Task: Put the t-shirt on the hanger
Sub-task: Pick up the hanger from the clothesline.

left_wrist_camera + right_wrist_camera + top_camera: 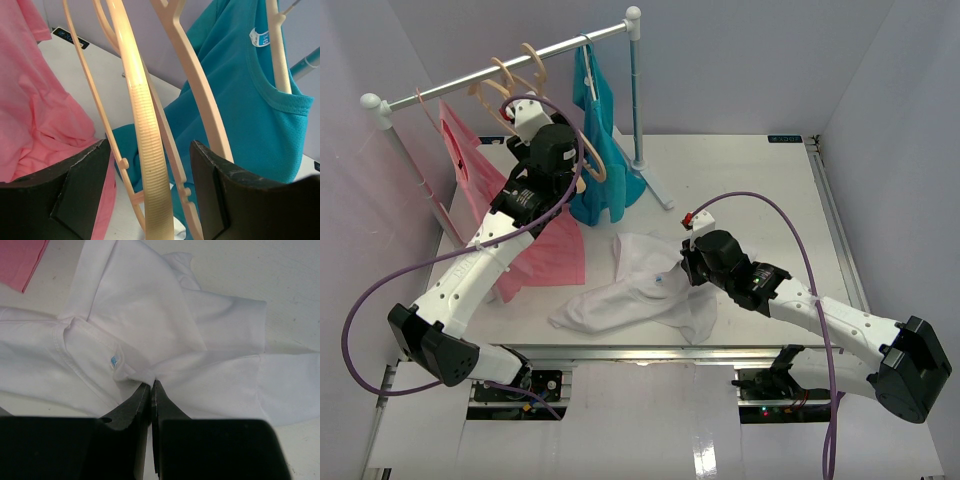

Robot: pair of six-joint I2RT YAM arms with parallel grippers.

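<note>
Nearest the arm bases, the right tool (688,262) was low over the desk (760,190), right of frame centre. In its wrist view the right tool (151,387) was clenched, jaws together on a fold of the t-shirt (150,305) just beside the collar and a small blue label (114,360). The t-shirt (640,290) lay crumpled and flat on the desk at lower centre of the overhead frame, not on any hanger. Further back, a pink garment (545,250) hung at left of centre, its hem just beside the t-shirt. The left tool (525,112) was raised to the rail (510,65) in the upper left. In its wrist view the left tool (150,144) was released, jaws spread either side of one curved arm of the hanger (127,65); contact could not be confirmed. A second hanger (195,90) of the same pale colour hung close behind it. The teal garment (250,125) hung beyond, at upper centre of the overhead frame.
</note>
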